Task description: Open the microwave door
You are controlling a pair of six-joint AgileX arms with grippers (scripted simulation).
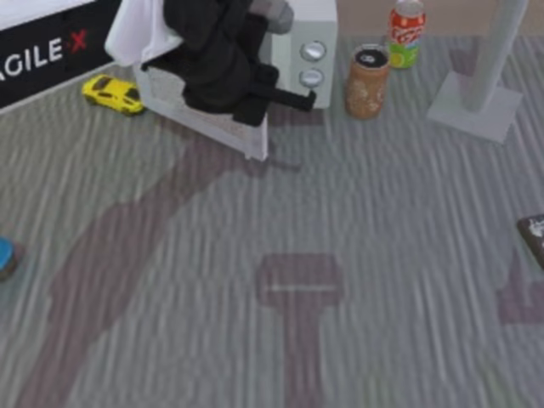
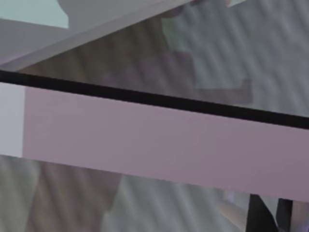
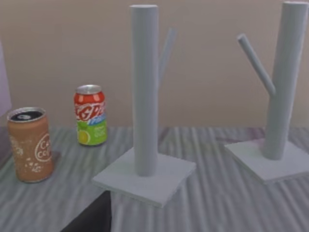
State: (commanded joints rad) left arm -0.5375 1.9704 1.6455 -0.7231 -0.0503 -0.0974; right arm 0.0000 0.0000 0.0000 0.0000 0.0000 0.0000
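Microwave (image 1: 308, 34) sits at the far edge of the bench (image 1: 340, 255), left of centre in the top view, its 2 knobs facing us. The door (image 1: 204, 119) is already swung well out from the front: it stands as a pale panel angling toward the near side, its free edge over the bench, hinge side toward the left. We judge the opening largely done; what remains is at most a little more swing and then letting go.

Our left arm (image 1: 221, 59) lies over the door and hides most of it. The left tool is buried under the arm in the top view, and the left wrist view shows only dark fingertips at the lower right and a pale band with a dark edge close up, likely the door; we cannot tell whether its fingers are apart or clamped.

Right tool shows only a dark fingertip at the bottom of its wrist view; the right wrist view looks across at 2 cans and 2 grey stands, so that arm seems parked on the right.

Nearby: brown can (image 1: 367, 81) just beside the microwave, green can (image 1: 406, 32) behind it, yellow toy car (image 1: 112, 93) to the left.
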